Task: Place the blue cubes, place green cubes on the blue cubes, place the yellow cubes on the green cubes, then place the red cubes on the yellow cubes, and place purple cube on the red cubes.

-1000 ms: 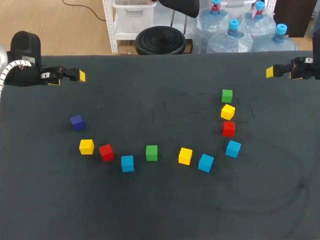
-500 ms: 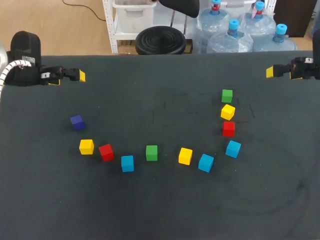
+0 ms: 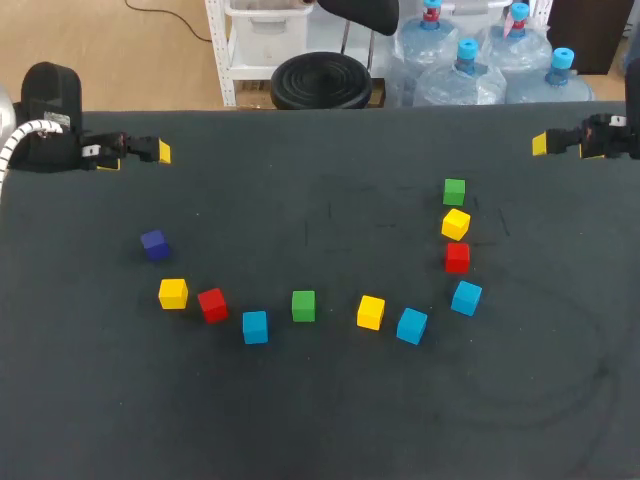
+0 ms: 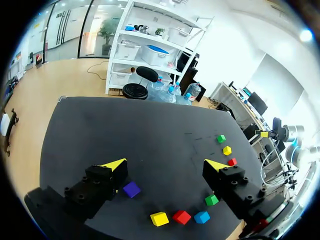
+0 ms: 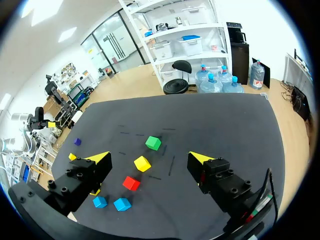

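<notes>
Open and empty at far corners of worktop (image 3: 320,430): left hand (image 4: 166,164), right hand (image 5: 148,157). Of blue cubes, nearest right hand, toward near edge: rightmost blue cube (image 3: 466,297); nearer left hand: leftmost blue cube (image 3: 255,326).

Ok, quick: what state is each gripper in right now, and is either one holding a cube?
Left gripper: open, holding nothing.
Right gripper: open, holding nothing.

Table (image 3: 320,420) black; blue cubes (image 3: 255,327), green cubes (image 3: 303,306), yellow cubes (image 3: 371,312), red cubes (image 3: 212,304), purple cube (image 3: 154,244).
</notes>
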